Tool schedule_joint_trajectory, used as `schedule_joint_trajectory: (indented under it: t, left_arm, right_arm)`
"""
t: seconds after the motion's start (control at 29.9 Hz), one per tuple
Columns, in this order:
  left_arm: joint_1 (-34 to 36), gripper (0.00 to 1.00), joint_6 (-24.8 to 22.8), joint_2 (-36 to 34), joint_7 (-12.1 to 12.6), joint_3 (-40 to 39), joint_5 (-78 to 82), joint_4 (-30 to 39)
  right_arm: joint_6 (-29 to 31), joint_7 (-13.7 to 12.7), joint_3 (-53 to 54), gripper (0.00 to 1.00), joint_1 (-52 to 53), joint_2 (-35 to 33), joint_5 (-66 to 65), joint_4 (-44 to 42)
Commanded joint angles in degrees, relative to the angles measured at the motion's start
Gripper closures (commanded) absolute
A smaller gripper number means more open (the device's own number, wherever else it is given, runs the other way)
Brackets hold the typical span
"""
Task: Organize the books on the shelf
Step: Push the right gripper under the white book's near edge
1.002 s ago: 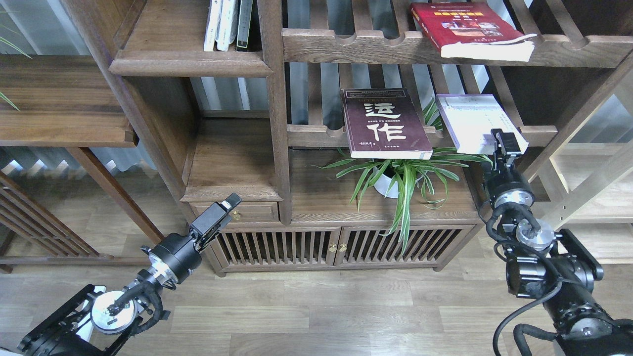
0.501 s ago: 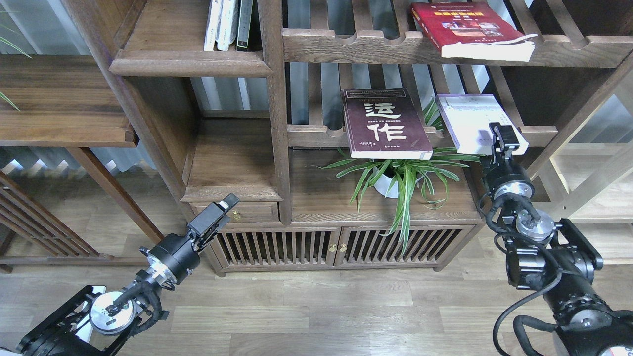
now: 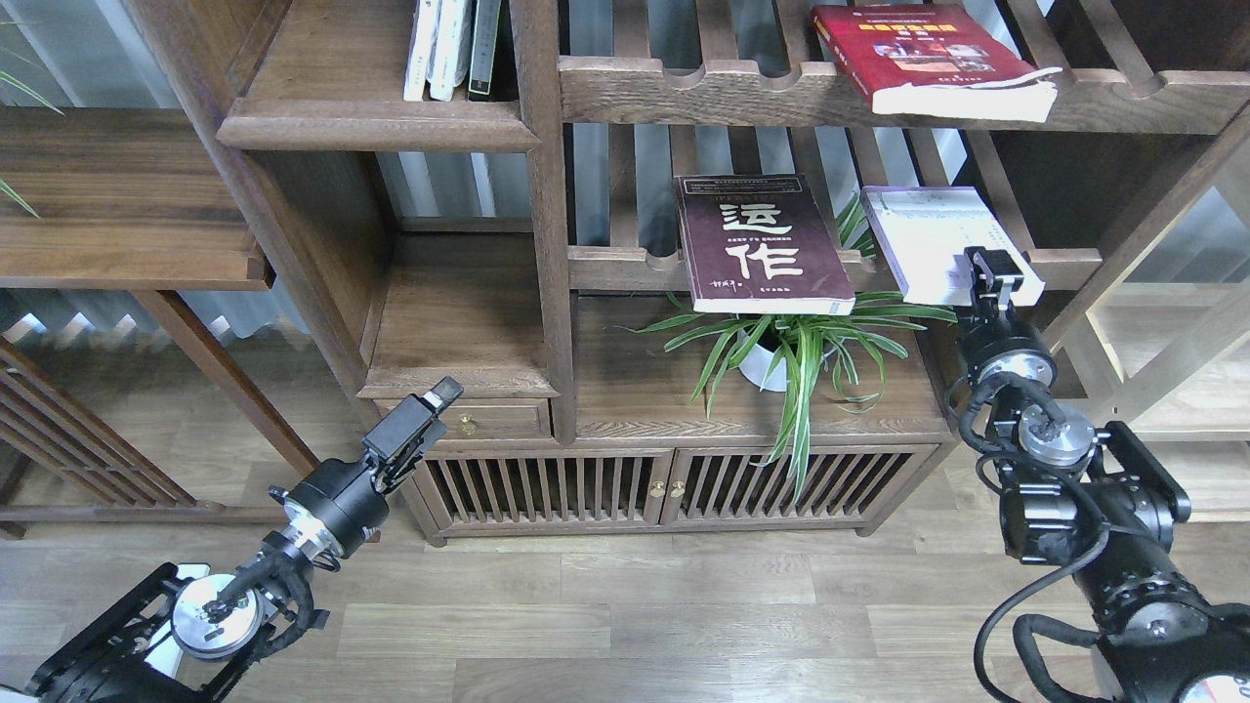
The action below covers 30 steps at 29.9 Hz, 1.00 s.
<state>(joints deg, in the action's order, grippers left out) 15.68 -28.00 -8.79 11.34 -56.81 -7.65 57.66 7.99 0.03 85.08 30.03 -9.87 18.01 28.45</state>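
Three books lie flat on slatted racks. The thick red book [image 3: 928,54] is on the upper rack, its pages overhanging the rail. On the lower rack lie the dark maroon book [image 3: 757,244] with white characters and, to its right, the pale lavender-white book [image 3: 923,234]. My right gripper [image 3: 996,273] reaches up to that book's near right corner and overlaps it; I cannot make out whether its fingers clamp it. The left gripper [image 3: 430,408] hangs low before the small drawer, holding nothing, its fingers indistinguishable. The shelf [image 3: 371,125] with the moulded front edge is at the upper left.
Several thin books [image 3: 449,44] stand upright at the shelf's right end. A spider plant in a white pot [image 3: 781,356] sits under the lower rack on a cabinet with slatted doors [image 3: 586,488]. A pale wooden frame [image 3: 1172,361] stands at the right.
My right gripper has crept slightly up and left onto the lavender-white book's corner. The left gripper has drifted a little to the left. The books have not moved.
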Motion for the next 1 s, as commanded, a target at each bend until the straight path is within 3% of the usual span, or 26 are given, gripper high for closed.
schedule_joint_trajectory:
  t: [0.0,0.33,0.5,0.63,0.97]
  left_arm:
    - [0.0,0.01,0.0,-0.1,0.0,-0.2,0.0,0.0]
    - [0.0,0.01,0.0,-0.1,0.0,-0.3,0.0,-0.7]
    - [0.0,0.01,0.0,-0.1,0.0,-0.3,0.0,-0.7]
    - [0.1,0.01,0.0,-0.1,0.0,-0.3,0.0,-1.1]
    - [0.0,0.01,0.0,-0.1,0.0,-0.3,0.0,-1.1]
  right_arm:
    - [0.0,0.3,-0.3,0.37,0.0,0.1,0.0,0.0]
    - [0.5,1.8,-0.3,0.59,0.0,0.6,0.1,0.0]
    - [2.1,3.7,-0.3,0.79,-0.3,1.2,0.2,0.1]
    - [6.7,3.9,-0.3,0.94,-0.8,1.7,0.2,0.1]
    - [11.5,3.8,-0.3,0.96,-1.3,2.8,0.5,0.6]
